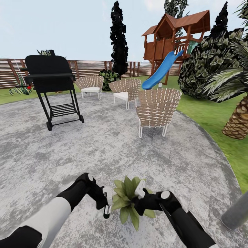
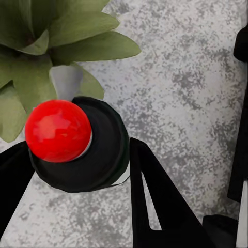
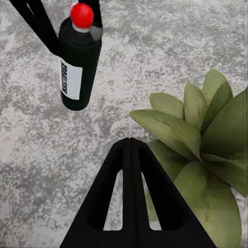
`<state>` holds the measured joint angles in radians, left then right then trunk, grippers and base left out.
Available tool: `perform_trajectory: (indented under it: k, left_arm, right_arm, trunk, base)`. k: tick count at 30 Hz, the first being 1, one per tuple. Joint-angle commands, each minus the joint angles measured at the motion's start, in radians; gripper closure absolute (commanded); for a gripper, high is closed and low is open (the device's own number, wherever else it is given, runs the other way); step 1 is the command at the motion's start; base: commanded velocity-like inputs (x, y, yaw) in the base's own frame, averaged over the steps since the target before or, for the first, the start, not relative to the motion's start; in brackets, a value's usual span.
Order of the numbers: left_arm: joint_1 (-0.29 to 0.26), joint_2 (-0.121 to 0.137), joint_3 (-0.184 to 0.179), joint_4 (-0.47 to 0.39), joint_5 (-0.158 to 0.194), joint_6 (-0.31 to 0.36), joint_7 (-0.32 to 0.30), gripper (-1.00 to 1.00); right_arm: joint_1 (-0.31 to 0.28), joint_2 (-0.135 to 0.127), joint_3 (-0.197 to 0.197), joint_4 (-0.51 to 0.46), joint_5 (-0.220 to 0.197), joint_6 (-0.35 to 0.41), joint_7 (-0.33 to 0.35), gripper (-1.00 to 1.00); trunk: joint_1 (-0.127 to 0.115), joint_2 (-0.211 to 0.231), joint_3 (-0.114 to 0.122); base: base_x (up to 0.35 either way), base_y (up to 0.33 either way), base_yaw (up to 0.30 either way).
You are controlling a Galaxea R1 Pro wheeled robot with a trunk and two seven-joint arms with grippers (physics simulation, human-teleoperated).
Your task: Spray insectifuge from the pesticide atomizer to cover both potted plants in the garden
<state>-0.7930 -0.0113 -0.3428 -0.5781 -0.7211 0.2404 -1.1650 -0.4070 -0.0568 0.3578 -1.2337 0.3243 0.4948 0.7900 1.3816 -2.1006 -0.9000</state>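
A: Since the potted plant point(image 1: 129, 201) sits on the patio point(image 1: 103, 148) between both arms, its pot is mostly hidden: only a pale grey bit shows under the leaves in the left wrist view point(image 2: 66, 81).

B: And the pesticide atomizer point(image 3: 78, 62)?

A: Just beside the plant, off the paving, pinched by the left hand point(image 1: 107, 203). Dark bottle, pale label with unreadable print, red ball at the top. In the left wrist view that ball point(image 2: 58, 130) sits on the black top between the dark fingers point(image 2: 155, 196).

B: Right hand point(image 3: 130, 142)?

A: Fingers pressed together, holding nothing, right beside the plant's leaves. Head view partly hides the bottle behind the left wrist. A grey post point(image 1: 236, 212) near the plant is cut off at the frame edge.
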Motion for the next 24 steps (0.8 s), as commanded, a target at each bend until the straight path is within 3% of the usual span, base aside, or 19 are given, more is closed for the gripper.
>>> perform_trajectory:
  k: [1,6,18,24]
  left_arm:
    - [0.0,-0.006,-0.001,-0.002,-0.004,0.013,-0.004,1.0]
    - [0.0,-0.028,-0.004,-0.002,-0.006,0.021,-0.004,1.0]
    - [0.0,-0.087,-0.032,-0.002,-0.006,0.022,-0.005,1.0]
    - [-0.002,-0.096,-0.037,-0.002,-0.004,0.025,-0.005,1.0]
  right_arm:
    - [-0.006,0.002,0.001,-0.002,0.007,0.003,0.005,1.0]
    - [-0.017,0.015,0.001,-0.002,0.007,0.005,0.005,1.0]
    - [-0.018,0.015,0.001,-0.003,0.007,0.004,0.005,1.0]
    - [-0.018,0.015,0.001,-0.003,0.006,0.004,0.005,1.0]
  trunk:
    - [0.0,0.0,-0.001]
    - [0.0,0.0,-0.001]
    - [0.0,0.0,-0.001]
    - [0.0,0.0,-0.001]
  base:
    - [0.0,0.0,0.0]
    - [0.0,0.0,0.0]
    - [0.0,0.0,0.0]
    - [0.0,0.0,0.0]
